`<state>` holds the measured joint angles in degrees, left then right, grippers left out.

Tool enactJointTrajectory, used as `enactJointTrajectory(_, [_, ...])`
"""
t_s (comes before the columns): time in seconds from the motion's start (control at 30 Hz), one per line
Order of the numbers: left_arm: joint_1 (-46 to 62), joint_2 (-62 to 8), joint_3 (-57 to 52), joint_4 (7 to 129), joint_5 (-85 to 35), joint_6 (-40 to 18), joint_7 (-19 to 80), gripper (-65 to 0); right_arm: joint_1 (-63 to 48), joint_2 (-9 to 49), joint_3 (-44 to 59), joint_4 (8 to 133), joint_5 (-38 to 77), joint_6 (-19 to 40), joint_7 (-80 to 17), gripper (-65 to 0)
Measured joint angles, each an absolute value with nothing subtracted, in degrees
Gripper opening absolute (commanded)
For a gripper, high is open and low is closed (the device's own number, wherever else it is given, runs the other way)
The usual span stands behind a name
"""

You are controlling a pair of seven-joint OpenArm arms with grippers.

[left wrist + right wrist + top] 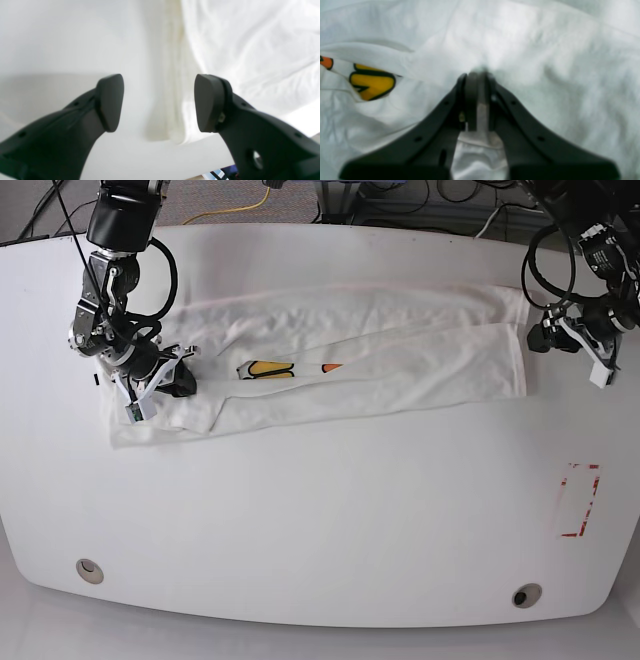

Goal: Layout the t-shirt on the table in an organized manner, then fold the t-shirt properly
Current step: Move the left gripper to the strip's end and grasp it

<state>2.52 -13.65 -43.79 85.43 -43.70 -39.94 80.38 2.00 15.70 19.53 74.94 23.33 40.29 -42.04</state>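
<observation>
No readable writing is showing, just a yellow and orange bit of print [268,369] peeking from a fold in the shirt [400,365], which is lying as a long band w/ its long axis running left-right across the far half of the table [320,520]. The right gripper [477,75] is pinching shirt cloth at the band's left end in base view; the left gripper [159,102] is hanging w/ jaws apart, gripping nothing, by the other end. The white table is carrying a red tape rectangle [579,500] and two grommet holes [89,569], w/ cables [300,195] lying beyond the far edge.

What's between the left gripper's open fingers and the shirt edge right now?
Only air: in the left wrist view, the left gripper hangs open above the t-shirt edge.
</observation>
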Motion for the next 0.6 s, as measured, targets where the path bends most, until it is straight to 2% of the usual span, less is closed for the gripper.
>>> enactJointTrajectory(0.33, [2.4,-12.2,-43.2,81.2,-43.8,-39.9,80.4,-23.5,2.0,15.7,19.5,74.9,23.3,40.3,-42.0,-58.8])
enactJointTrajectory(0.6, [1.0,-12.3,-38.4,77.9,-45.7,-40.0,77.8,-23.6,2.0,15.6,19.5,75.0,23.3,40.3,-42.1,-58.8])
